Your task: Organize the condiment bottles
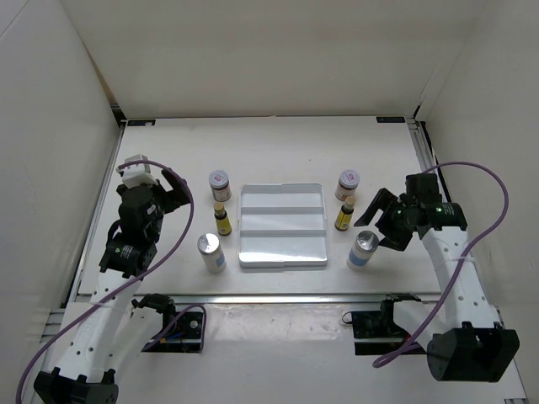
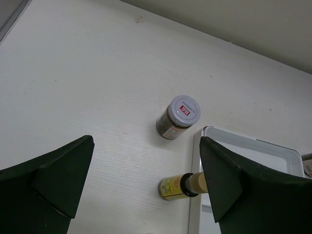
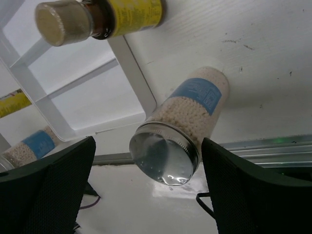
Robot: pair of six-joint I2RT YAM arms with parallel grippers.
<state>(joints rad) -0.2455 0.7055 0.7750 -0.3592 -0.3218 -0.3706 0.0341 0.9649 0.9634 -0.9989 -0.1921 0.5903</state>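
Note:
Six condiment bottles stand beside a white divided tray. On its left are a squat jar, a slim yellow-labelled bottle and a silver-capped bottle. On its right are a squat jar, a yellow-labelled bottle and a silver-capped bottle. My left gripper is open and empty, left of the jar and yellow bottle. My right gripper is open and empty, just right of the silver-capped bottle, which shows between its fingers, apart from them.
The tray's three compartments hold nothing; its rim shows in the left wrist view and the right wrist view. White walls enclose the table on three sides. A metal rail runs along the near edge, with cables below it.

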